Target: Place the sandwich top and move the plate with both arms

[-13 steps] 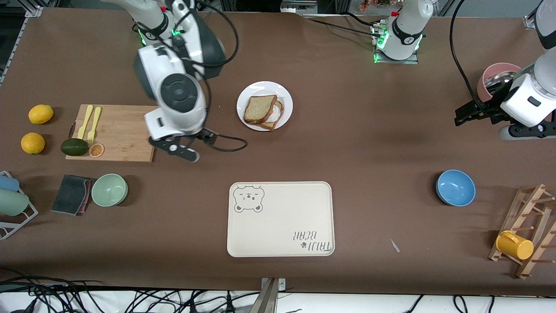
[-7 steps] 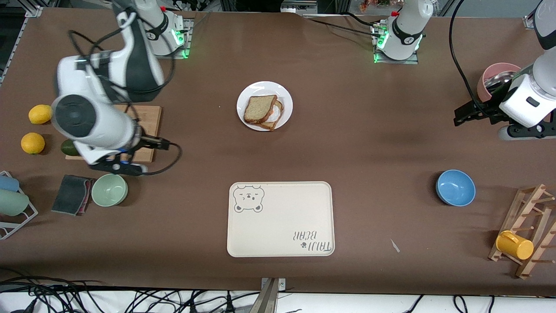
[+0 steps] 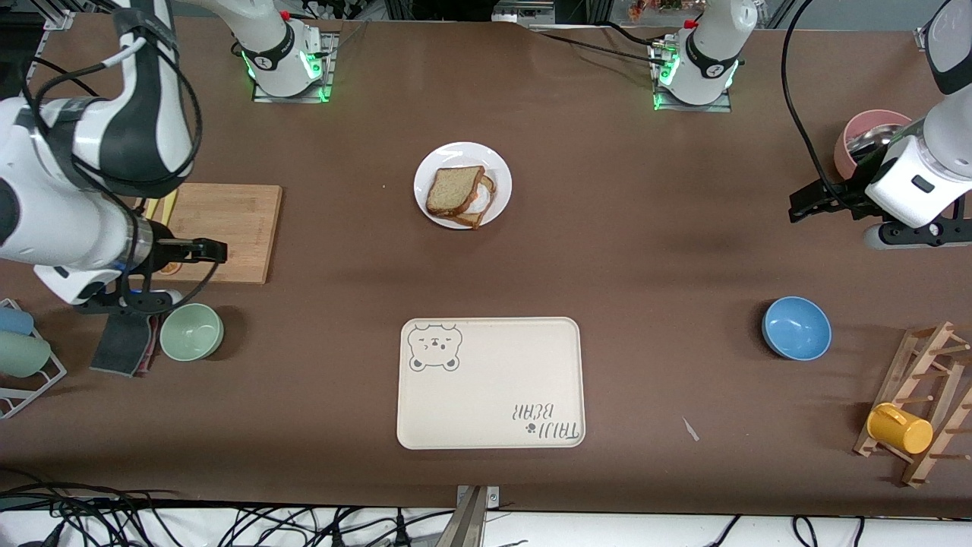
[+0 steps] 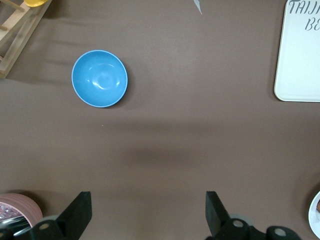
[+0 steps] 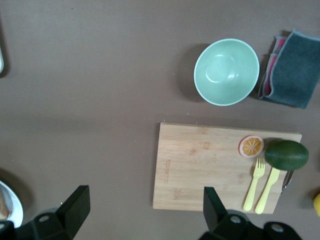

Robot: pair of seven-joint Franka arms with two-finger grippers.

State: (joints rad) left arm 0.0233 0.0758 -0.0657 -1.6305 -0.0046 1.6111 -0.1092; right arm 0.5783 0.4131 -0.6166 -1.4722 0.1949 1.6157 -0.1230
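Front view is showing the sandwich top [image 3: 454,189] already lying on the plate [image 3: 462,156]; both grippers, left [image 4: 148,212] and right [image 5: 146,210], are hovering wide-fingered, the left over bare bench, the right by the wooden board. Uneven lifting risks tipping the plate.

Glossy white plate [image 3: 462,184], wooden board [image 3: 220,232]

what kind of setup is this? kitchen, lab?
Likely a robot lab staged as a kitchen: two arm bases bolted to a brown table, loose cables along its edge, and props such as a plate with a sandwich, a cutting board and a mug rack.
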